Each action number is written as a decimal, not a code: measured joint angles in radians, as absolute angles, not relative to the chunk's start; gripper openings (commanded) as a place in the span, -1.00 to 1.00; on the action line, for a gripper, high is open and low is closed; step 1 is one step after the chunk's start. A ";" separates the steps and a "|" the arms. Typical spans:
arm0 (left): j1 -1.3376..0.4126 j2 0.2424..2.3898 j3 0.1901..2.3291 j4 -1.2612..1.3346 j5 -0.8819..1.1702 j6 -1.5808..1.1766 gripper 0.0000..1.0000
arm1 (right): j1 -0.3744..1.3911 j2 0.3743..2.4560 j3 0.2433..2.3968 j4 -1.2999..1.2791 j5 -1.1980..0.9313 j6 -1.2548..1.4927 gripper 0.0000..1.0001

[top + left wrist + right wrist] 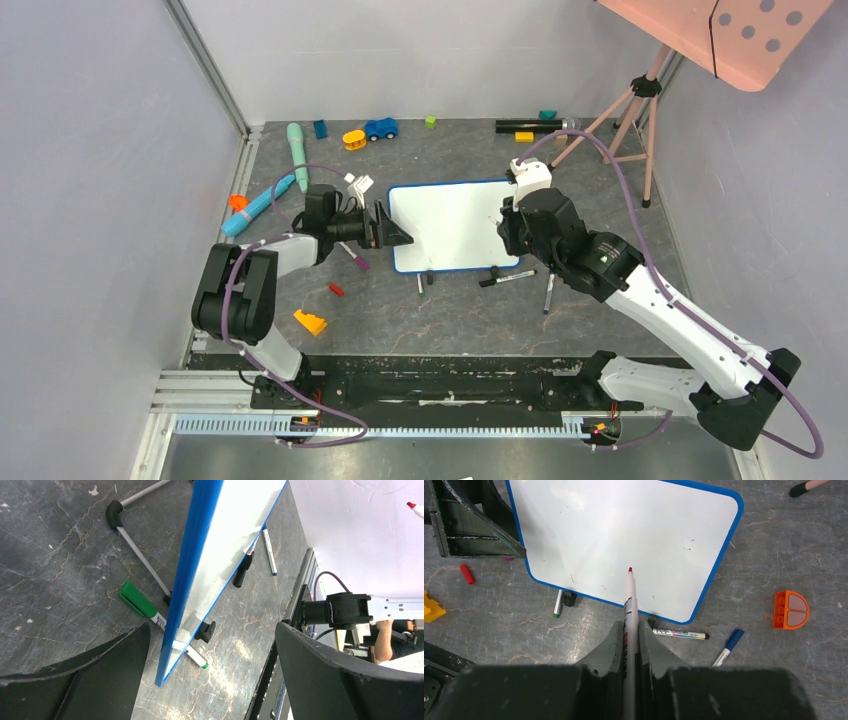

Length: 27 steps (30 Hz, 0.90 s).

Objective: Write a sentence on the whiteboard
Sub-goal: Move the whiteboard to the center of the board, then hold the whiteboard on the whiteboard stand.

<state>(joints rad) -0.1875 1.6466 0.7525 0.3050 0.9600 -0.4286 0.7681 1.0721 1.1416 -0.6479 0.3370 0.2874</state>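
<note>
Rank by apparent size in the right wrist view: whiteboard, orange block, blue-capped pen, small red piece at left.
1. whiteboard, largest by far
2. orange block
3. blue-capped pen, about as long as the block but much thinner
4. small red piece

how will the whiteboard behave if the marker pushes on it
Probably stiff: the whiteboard shows a flat face and a straight blue frame. Likely light and apt to slide or rock, since it rests only on small feet. The left gripper is open at its edge, not clamping, so the board may shift under the marker.
</note>
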 measured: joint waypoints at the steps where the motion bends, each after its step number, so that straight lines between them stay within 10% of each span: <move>1: -0.187 1.638 0.752 0.301 0.953 -0.429 0.99 | 0.768 1.072 1.140 -0.642 0.337 0.287 -1.00; 27: -0.110 1.127 0.712 -0.030 0.858 -0.371 0.99 | 0.768 1.114 1.133 -0.509 0.347 0.293 -1.00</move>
